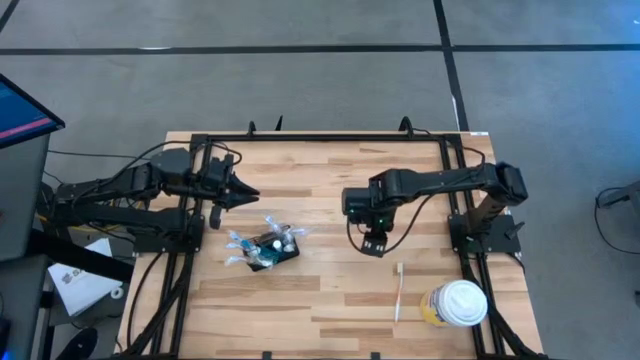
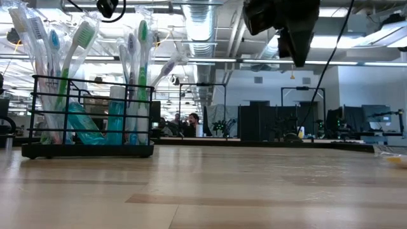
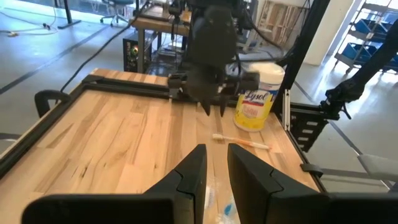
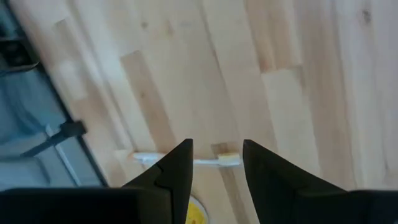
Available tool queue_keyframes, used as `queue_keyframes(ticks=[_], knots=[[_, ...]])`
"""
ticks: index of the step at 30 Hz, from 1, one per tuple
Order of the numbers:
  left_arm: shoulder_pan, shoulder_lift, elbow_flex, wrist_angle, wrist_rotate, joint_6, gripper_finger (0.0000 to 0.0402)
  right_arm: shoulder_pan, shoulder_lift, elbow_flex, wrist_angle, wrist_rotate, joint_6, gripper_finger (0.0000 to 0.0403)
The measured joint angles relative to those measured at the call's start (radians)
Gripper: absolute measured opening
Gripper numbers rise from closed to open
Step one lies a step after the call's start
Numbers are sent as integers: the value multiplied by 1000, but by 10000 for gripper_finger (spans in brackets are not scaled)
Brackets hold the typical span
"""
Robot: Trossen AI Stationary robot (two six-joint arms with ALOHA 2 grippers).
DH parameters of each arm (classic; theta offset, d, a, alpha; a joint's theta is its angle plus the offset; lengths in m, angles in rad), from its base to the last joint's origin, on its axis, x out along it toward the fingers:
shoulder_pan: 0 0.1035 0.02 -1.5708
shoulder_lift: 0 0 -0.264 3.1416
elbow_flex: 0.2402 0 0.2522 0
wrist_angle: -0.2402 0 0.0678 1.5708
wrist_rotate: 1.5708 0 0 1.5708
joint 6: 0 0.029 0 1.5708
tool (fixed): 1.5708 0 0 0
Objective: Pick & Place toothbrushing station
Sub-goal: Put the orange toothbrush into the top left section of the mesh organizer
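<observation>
The holder (image 1: 272,249), a small dark mesh box bristling with toothbrushes, sits on the surface (image 1: 330,180) just ahead of and a little to one side of the left claw (image 1: 247,194), near it but clearly apart. The right claw (image 1: 373,243) hangs well off to the holder's other side, above bare wood, with nothing between its fingers. So the left arm is the nearer one, though the right one is not far either.

The holder's long side runs at a slant across the surface, one end tipped toward the left claw, the other toward the right. From table height it stands upright and level, brushes leaning out both ways.

A loose toothbrush (image 1: 398,291) lies flat on the surface beyond the right claw, on the side away from the holder, next to a white-lidded canister (image 1: 457,303). Through the right wrist camera that brush shows straight past the two fingers, crosswise to them.

The right claw's fingers stand parted with a clear gap. The left claw's fingers show a narrow gap with nothing held; whether that counts as open or merely ajar I can't quite say.

To take the holder, I'd judge either claw must come down across its short width, which means turning to match that slant.
</observation>
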State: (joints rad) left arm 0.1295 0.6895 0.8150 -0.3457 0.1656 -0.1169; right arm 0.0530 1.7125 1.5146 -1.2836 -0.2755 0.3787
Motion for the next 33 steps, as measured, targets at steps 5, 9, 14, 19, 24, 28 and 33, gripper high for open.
queue_keyframes(ticks=[5, 9, 14, 19, 24, 28, 33], knots=[[0, 0, 0, 63, 0, 0, 61, 53, 0, 0, -40, 62, 182, 124], [0, 0, 0, 142, 0, 5, 61, 93, 0, 0, -48, 77, 318, 123], [0, 0, 0, 187, 0, 36, 61, 159, 1, 0, -39, 110, 488, 126], [0, 18, 0, 187, 0, 59, 61, 253, 1, 0, -21, 195, 686, 129], [0, 58, 0, 186, 0, 60, 61, 366, 10, 0, -9, 241, 862, 129], [0, 91, 0, 193, 0, 60, 61, 444, 10, -1, -12, 287, 1005, 130], [0, 137, 0, 196, 0, 60, 61, 512, 10, -22, -14, 337, 1156, 129]])
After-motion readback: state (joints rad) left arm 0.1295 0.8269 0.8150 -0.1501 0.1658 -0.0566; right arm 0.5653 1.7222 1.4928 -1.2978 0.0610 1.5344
